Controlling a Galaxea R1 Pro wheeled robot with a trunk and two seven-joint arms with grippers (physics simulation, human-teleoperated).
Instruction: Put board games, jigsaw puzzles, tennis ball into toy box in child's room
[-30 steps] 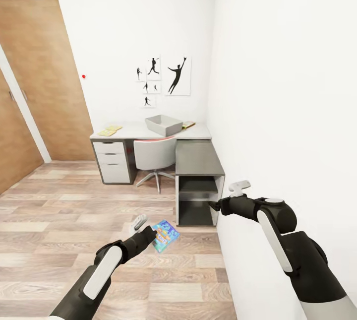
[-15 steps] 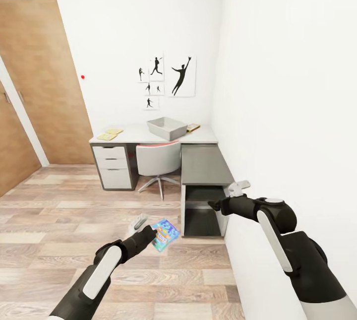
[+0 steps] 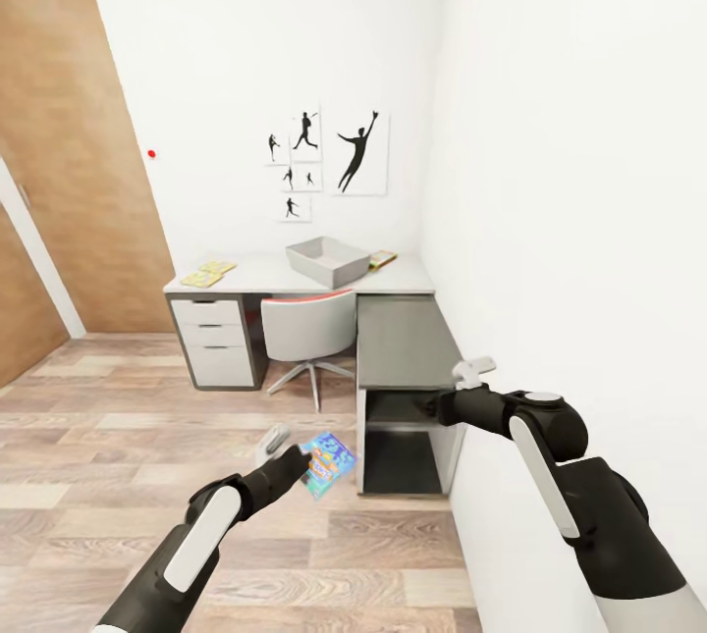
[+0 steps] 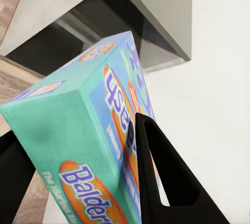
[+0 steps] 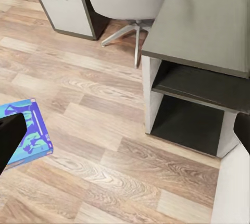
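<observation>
My left gripper (image 3: 298, 465) is shut on a small blue board game (image 3: 327, 463), held low over the wood floor; up close its teal-blue box (image 4: 88, 130) sits against a black finger (image 4: 161, 177). The same box (image 5: 28, 138) shows from the right wrist. My right gripper (image 3: 434, 407) is open and empty in front of the table's dark corner section (image 3: 398, 329). On the pale table (image 3: 265, 275) stand the grey toy box (image 3: 327, 260), the flat jigsaw puzzles (image 3: 206, 273) at the left end, and a flat colourful board game (image 3: 381, 259) beside the toy box. The tennis ball is hidden.
A red-and-white chair (image 3: 309, 329) is pushed under the table beside the grey drawer unit (image 3: 218, 343). Open shelves (image 5: 192, 104) sit under the corner section. A white wall (image 3: 570, 172) runs close on my right. Wooden doors (image 3: 69, 172) stand at left.
The whole view has shifted and the table looks a little nearer, so the camera has moved. Both arms keep their pose, and the blue board game stays in the left gripper.
</observation>
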